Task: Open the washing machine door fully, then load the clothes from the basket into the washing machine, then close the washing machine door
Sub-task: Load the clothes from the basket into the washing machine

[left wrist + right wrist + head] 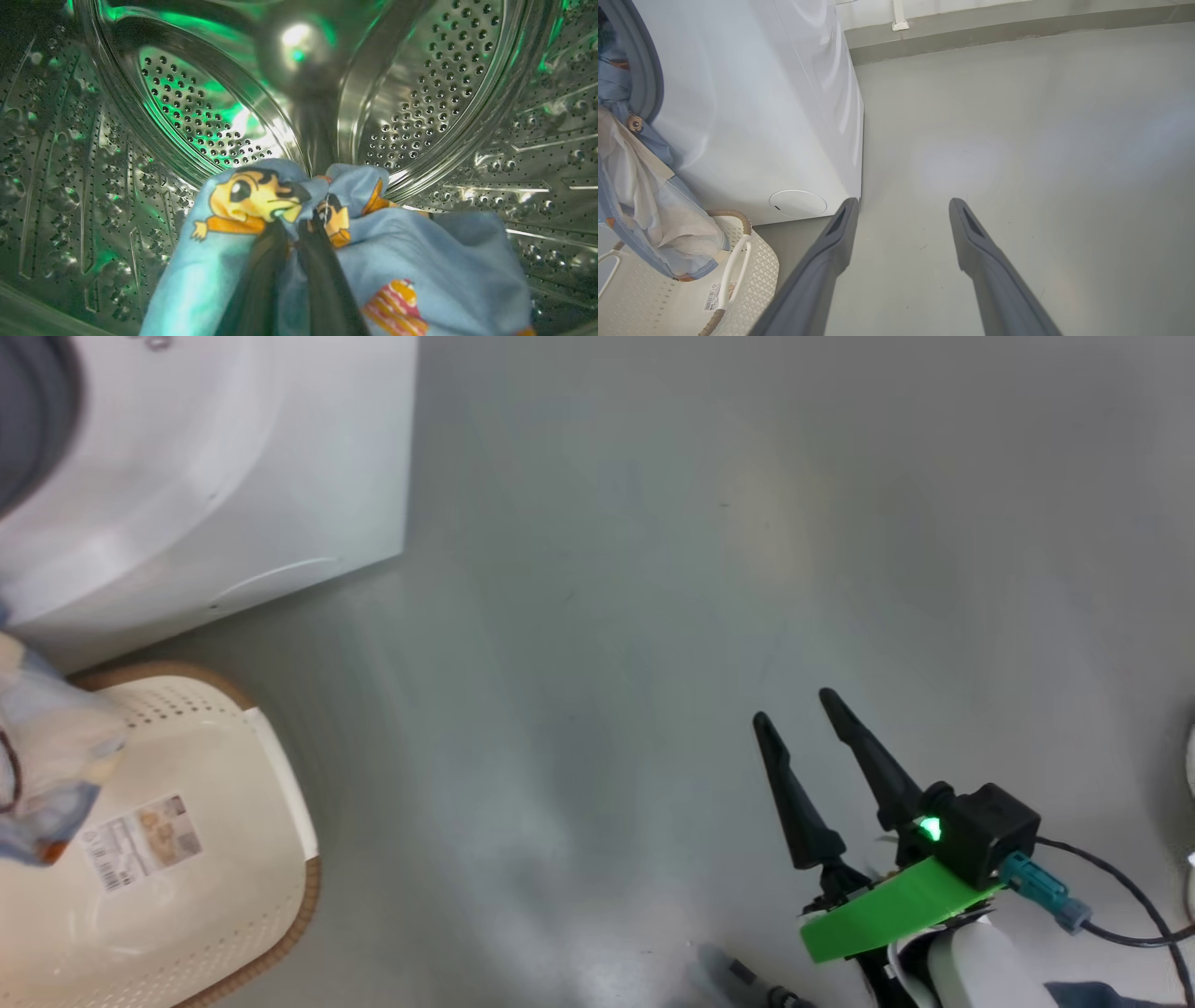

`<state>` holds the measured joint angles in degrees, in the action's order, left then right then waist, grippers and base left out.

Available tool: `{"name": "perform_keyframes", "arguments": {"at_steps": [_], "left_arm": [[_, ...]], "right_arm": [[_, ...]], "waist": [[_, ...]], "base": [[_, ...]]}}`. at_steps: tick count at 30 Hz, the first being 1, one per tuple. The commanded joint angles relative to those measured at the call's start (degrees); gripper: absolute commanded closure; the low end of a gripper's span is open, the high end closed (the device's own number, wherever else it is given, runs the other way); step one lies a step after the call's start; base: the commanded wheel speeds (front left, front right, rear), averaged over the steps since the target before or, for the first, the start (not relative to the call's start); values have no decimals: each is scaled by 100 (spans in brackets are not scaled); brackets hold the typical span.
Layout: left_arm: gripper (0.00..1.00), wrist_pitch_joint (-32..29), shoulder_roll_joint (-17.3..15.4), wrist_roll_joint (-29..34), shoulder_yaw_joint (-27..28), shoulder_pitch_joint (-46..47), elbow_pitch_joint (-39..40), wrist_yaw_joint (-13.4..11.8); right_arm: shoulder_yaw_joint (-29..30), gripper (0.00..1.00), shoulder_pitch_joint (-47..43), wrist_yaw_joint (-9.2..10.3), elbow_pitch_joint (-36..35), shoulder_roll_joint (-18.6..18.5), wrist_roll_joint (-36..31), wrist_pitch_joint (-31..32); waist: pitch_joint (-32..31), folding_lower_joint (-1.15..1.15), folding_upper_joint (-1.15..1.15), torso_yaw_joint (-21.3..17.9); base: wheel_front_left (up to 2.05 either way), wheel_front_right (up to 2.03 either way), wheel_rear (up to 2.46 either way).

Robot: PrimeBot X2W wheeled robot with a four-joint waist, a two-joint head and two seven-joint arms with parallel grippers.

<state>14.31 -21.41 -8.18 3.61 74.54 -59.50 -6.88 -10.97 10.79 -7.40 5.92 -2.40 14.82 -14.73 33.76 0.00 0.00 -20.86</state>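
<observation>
clothes [420,252] held inside the washing machine [196,116]
left gripper [295,228] is clamped on them; right gripper [794,707] hangs spread and empty over the floor [653,569], apart from the basket [187,915].

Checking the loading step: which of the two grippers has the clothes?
The left gripper, its fingers closed on the blue clothes inside the steel drum. The right gripper hangs open, holding nothing, above the grey floor.

No legible txt anywhere; label [142,841] w/ barcode on basket [261,933] bottom too small to read.
</observation>
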Motion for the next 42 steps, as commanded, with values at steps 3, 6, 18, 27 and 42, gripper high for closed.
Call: {"name": "perform_keyframes", "arguments": {"at_steps": [3,6,18,27,42], "left_arm": [[100,69,-431,20,108,324,278,-71],[100,69,-524,17,158,462,501,-85],[100,67,-541,227,55,500,328,-183],[0,-39,-297,339,-258,704,-747,-215],[0,56,382,82,-300,494,-1070,-291]], "right_arm": [[-274,0,-49,-9,-155,-48,150,-27],[-292,0,-100,-9,-171,-48,191,-27],[-248,0,-93,-9,-164,-48,242,-27],[-79,0,2,-9,-128,-48,201,-27],[285,0,113,-9,14,-48,47,-27]], "waist": [[113,0,0,-225],[178,0,0,-296],[340,0,0,-223],[146,0,0,64],[-349,0,0,630]], "base": [[0,0,0],[0,0,0],[0,0,0],[0,0,0],[0,0,0]]}}
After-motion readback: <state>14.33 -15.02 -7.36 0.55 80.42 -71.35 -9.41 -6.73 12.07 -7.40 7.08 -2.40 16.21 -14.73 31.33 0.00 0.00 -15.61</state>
